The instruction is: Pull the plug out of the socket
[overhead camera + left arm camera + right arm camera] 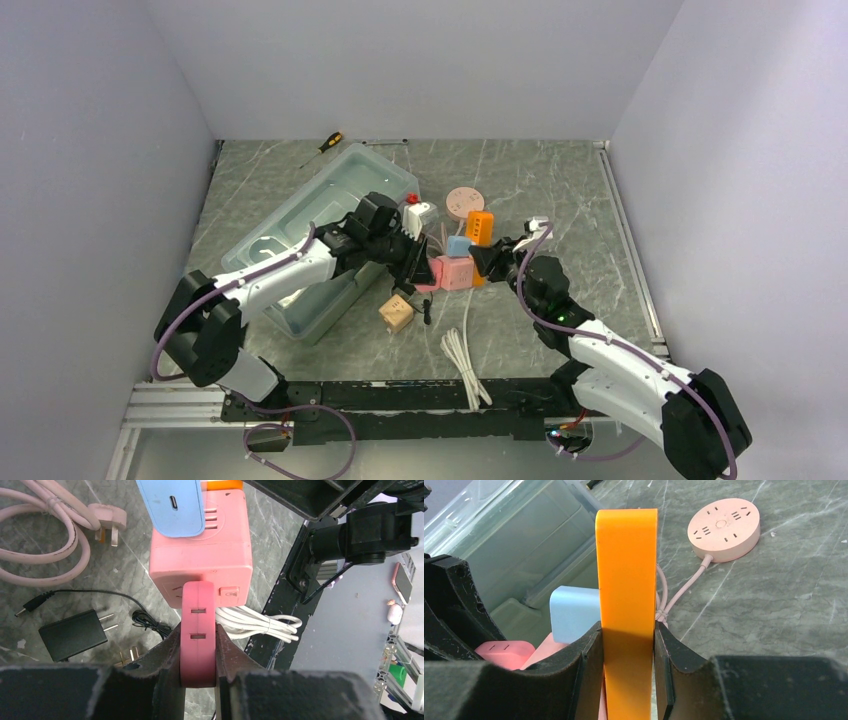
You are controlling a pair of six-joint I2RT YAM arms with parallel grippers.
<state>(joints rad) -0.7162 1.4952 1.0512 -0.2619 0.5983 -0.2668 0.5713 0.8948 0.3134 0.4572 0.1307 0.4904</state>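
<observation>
A pink cube socket (457, 272) is held up over mid-table between my grippers, with a blue plug (458, 245) on top. In the left wrist view a darker pink plug (198, 605) sits against the near face of the cube (200, 550). My left gripper (198, 632) is shut on this plug and is left of the cube in the top view (420, 270). My right gripper (626, 630) is shut on an orange plug (626, 570) at the cube's right side, as the top view shows (488, 260). The orange plug's (480, 228) joint with the cube is hidden.
A clear plastic bin (310, 215) lies behind my left arm. A round pink socket (464, 199) with its cord, a white adapter (420, 215), a tan adapter (396, 313), a black charger (72, 632) and a bundled white cable (462, 360) lie around. A screwdriver (325, 145) lies at the back.
</observation>
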